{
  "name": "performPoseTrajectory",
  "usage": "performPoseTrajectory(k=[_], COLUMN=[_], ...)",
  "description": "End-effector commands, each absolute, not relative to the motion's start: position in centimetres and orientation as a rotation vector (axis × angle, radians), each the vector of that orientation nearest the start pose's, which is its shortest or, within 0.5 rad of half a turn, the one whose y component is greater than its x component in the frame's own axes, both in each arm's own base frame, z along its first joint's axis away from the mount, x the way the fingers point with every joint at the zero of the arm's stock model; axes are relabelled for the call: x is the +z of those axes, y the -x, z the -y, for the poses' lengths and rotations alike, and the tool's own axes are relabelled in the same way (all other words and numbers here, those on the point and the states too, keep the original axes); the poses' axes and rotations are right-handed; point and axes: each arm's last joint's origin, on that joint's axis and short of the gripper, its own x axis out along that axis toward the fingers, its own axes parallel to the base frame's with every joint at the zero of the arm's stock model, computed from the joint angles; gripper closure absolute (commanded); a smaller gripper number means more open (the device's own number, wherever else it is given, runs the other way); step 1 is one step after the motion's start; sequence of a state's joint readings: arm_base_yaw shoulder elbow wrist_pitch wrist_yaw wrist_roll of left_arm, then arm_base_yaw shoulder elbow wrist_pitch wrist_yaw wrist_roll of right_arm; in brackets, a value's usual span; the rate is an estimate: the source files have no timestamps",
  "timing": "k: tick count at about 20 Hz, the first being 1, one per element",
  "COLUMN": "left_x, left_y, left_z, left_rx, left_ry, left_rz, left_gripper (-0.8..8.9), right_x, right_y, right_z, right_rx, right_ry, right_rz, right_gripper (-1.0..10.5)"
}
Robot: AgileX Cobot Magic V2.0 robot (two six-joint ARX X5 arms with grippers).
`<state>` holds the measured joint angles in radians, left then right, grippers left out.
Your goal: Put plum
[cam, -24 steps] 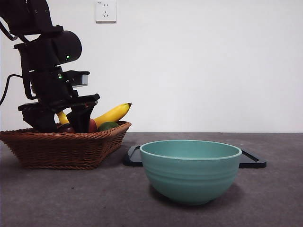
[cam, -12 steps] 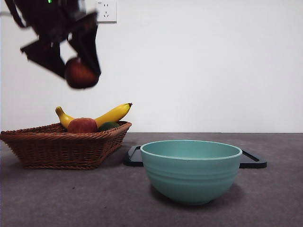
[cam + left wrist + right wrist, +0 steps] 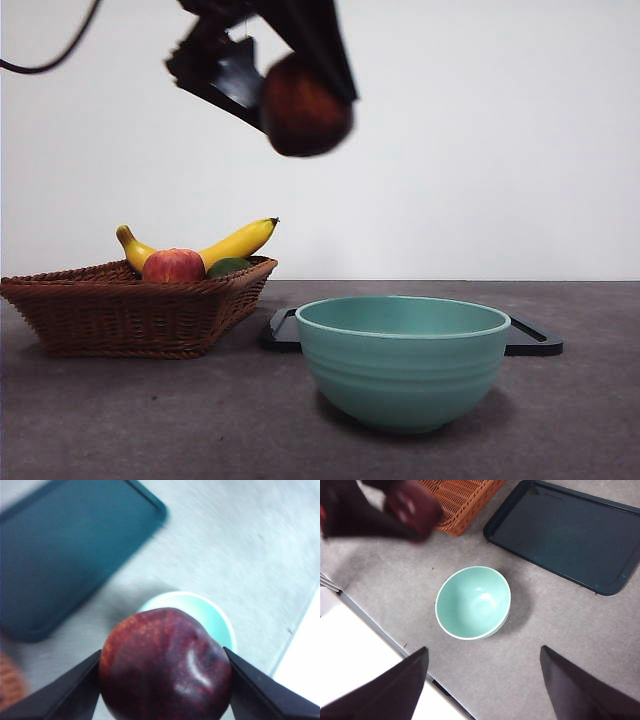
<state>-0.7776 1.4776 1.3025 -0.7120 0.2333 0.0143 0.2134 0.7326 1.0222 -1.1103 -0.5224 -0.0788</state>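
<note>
My left gripper [image 3: 300,95] is shut on the dark maroon plum [image 3: 304,108] and holds it high in the air, between the basket and the bowl. In the left wrist view the plum [image 3: 165,665] sits between both jaws, with the green bowl [image 3: 212,615] partly hidden below it. The green bowl [image 3: 403,358] stands empty at the front of the table; it also shows in the right wrist view [image 3: 473,602]. The plum [image 3: 415,505] shows blurred in the right wrist view. My right gripper [image 3: 482,680] is open and empty, high above the table.
A wicker basket [image 3: 130,305] at the left holds a banana [image 3: 235,243], a red-orange apple [image 3: 173,266] and a dark green fruit [image 3: 228,267]. A dark tray [image 3: 530,338] lies flat behind the bowl; it also shows in the right wrist view [image 3: 565,535].
My left gripper lifted the plum out of the basket and carried it up and to the right, toward the bowl. The apple in the basket came into view.
</note>
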Motion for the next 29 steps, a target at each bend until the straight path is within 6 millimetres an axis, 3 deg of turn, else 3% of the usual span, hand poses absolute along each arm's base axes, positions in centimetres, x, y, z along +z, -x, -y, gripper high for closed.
performPoseTrajectory(k=[1,8,14,19,27,29], left_x=[29.7,24.0,20.6,19.1,18.9,18.8], left_y=[-21.4,-21.7,-22.3,-22.4,-22.1,-22.0], left_z=[24.0,28.8,30.4,31.0,31.0,31.0], left_rx=[-0.998,-1.069,-1.057,-1.060,-1.074,-1.073], left_ry=[-0.315,-0.411,-0.474,-0.502,-0.530,-0.534], left_rz=[-0.900,-0.984,-1.016,-1.038,-1.046,-1.056], left_gripper=[5.12,5.12,5.12,5.12,4.99,4.36], right_x=[34.5,34.5,34.5,34.5,34.5,34.5], right_y=[-9.9,-9.9,-9.9,-9.9,-9.9,-9.9], right_z=[-3.7,-3.7,-3.7,-3.7,-3.7,-3.7], right_rx=[0.731,0.731,0.731,0.731,0.731,0.731], right_ry=[-0.054,-0.054,-0.054,-0.054,-0.054,-0.054], right_rz=[-0.776,-0.778,-0.778,-0.778,-0.778,-0.778], right_gripper=[5.9,5.9,5.9,5.9,5.9,5.9])
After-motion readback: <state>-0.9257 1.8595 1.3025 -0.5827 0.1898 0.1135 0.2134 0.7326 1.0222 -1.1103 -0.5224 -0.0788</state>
